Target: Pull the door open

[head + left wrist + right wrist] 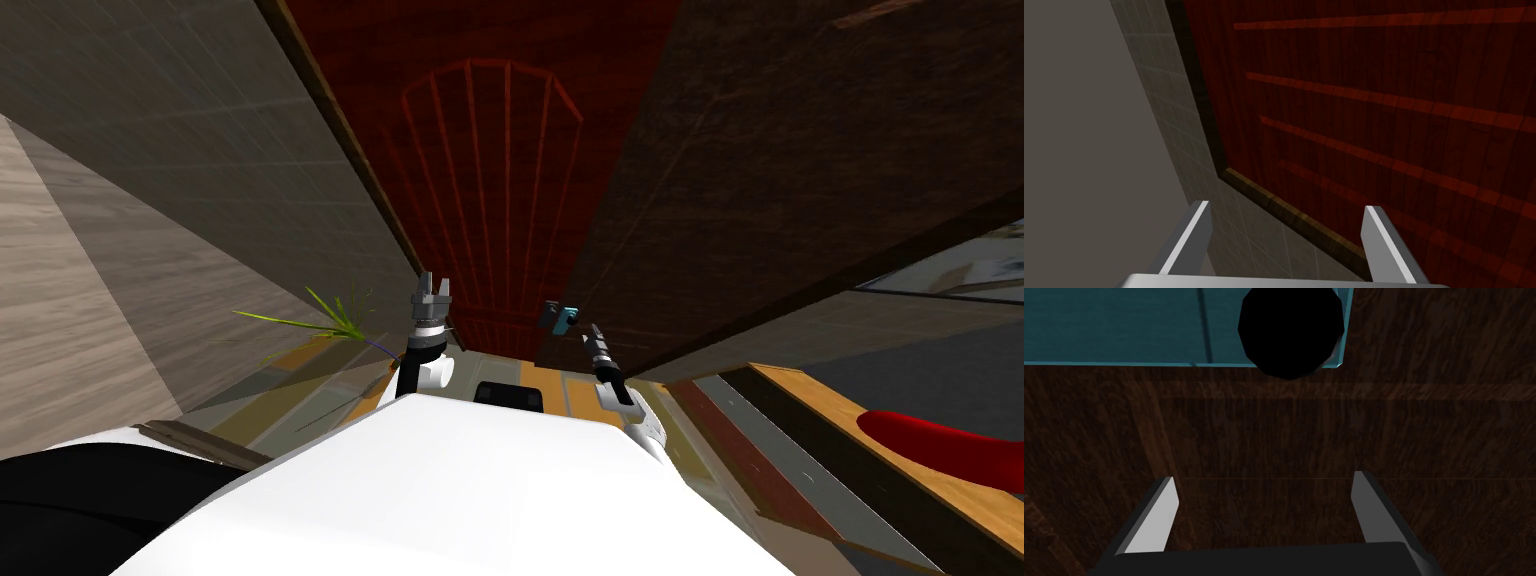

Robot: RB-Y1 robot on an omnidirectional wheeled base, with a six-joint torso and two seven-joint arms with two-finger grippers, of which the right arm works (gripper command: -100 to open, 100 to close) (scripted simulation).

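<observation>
The door (500,180) is the dark brown leaf to the right of a dark red one with a raised arch of ribs, standing straight ahead in the middle of the head view. At the brown leaf's left edge, low down, is a teal handle plate (560,318) with a black knob (1291,330) on it. In the right wrist view the plate lies flat on a dark brown wood panel (1324,428). That panel is part of the leaf. The right pincer (593,333) is just near of the plate and points at it, with its two blades spread wide and holding nothing. The knob sits beyond their tips, apart from them (1264,478). The step in hand looks like the reach for the handle, with the grasp not yet made. I judge that the next move is a short advance to bring the knob between the blades, then a firm close, and only after that a pull back toward me. The left pincer (433,283) is raised at the red leaf's left side, open and empty (1287,206), facing the red ribs and the brown frame (1199,115). Left of the frame runs a grey tiled wall (200,180), with a green plant (335,320) at its foot.
</observation>
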